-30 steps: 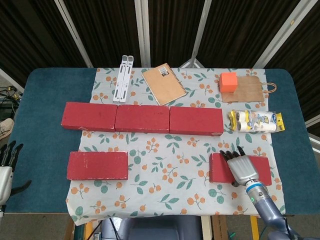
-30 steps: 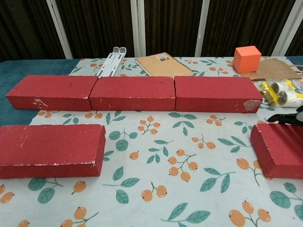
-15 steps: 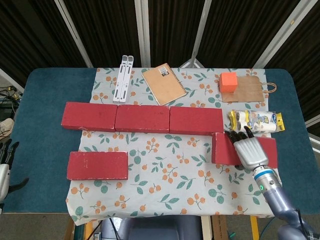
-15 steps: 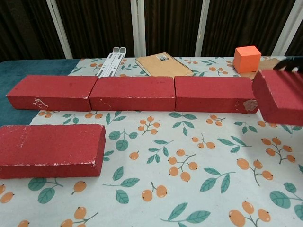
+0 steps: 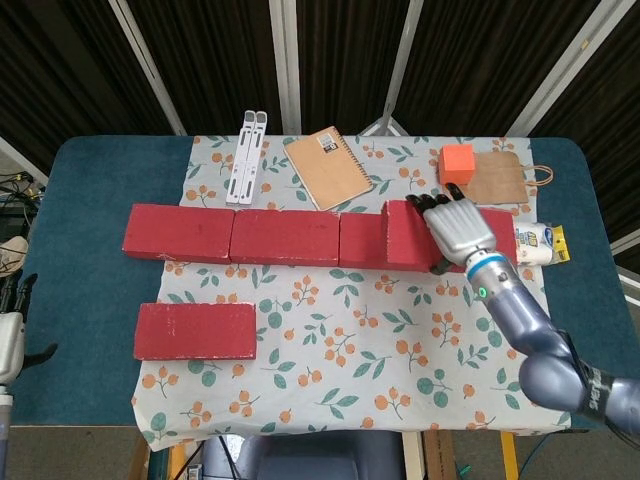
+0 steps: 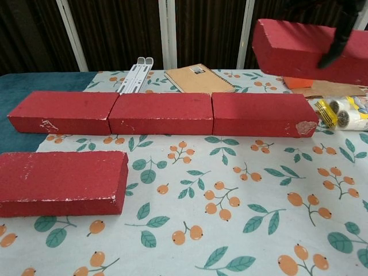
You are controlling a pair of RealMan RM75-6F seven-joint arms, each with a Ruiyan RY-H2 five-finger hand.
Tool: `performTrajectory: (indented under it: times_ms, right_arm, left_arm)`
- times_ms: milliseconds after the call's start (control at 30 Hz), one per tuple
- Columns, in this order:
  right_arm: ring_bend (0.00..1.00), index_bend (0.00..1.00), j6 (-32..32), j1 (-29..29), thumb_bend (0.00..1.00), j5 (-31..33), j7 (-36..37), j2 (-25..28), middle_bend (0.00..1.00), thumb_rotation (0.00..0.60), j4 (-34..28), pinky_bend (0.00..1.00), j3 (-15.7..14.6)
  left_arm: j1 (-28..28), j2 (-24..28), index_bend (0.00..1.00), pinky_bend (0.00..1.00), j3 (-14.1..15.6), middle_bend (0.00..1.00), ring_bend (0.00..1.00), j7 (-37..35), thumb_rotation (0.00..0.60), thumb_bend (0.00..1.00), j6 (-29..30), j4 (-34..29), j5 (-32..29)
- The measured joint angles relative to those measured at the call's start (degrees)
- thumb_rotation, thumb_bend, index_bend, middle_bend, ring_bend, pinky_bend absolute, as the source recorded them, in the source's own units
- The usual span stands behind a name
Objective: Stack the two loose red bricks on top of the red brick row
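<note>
My right hand (image 5: 457, 230) has its fingers wrapped over the top of one loose red brick (image 6: 310, 50), carrying it in the air above the right end of the red brick row (image 5: 283, 237). In the chest view only a dark fingertip or two shows against the brick, and the frame cuts off the brick's right end. From the head view my hand covers the middle of that brick, and the brick hides part of the roll pack (image 5: 538, 245) near the table's right edge; I can't read its yellow wrapper. The notebook (image 5: 327, 167) has a small label, too tiny to read. The other loose brick (image 5: 195, 331) sits toward the front-left of the floral cloth (image 5: 330, 390). My left hand (image 5: 10, 335) is cut off at the frame's left edge, but I can see it is open and empty.
</note>
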Motion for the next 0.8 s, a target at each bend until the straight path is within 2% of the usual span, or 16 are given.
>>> performTrajectory:
  times_ms: [133, 333, 533, 800]
  right_arm:
    - [0.28, 0.12, -2.70, 11.18, 0.00, 11.97, -3.62, -3.34, 0.24, 0.600, 6.39, 0.00, -1.76]
    - [0.28, 0.12, -4.21, 23.23, 0.00, 25.14, -8.47, -10.97, 0.24, 0.600, 16.81, 0.00, -6.31]
    - [0.28, 0.12, -4.75, 29.72, 0.00, 33.41, -11.67, -17.94, 0.24, 0.600, 23.71, 0.00, -10.30]
    - [0.28, 0.12, -3.76, 33.71, 0.00, 39.87, -14.27, -23.33, 0.24, 0.600, 28.07, 0.00, -12.95]
  left_arm:
    - [-1.00, -0.68, 0.06, 0.08, -0.25, 0.00, 0.00, 1.16, 0.600, 0.00, -1.35, 0.45, -1.58]
    - [-1.37, -1.25, 0.06, 0.08, -0.52, 0.00, 0.00, 2.17, 0.600, 0.00, -0.93, 0.85, -2.49]
    - [-1.44, -1.43, 0.06, 0.08, -0.96, 0.00, 0.00, 2.28, 0.600, 0.00, -0.48, 1.26, -3.61]
    - [-1.10, -0.99, 0.06, 0.08, -1.38, 0.00, 0.00, 1.03, 0.600, 0.00, 0.99, 1.33, -3.56]
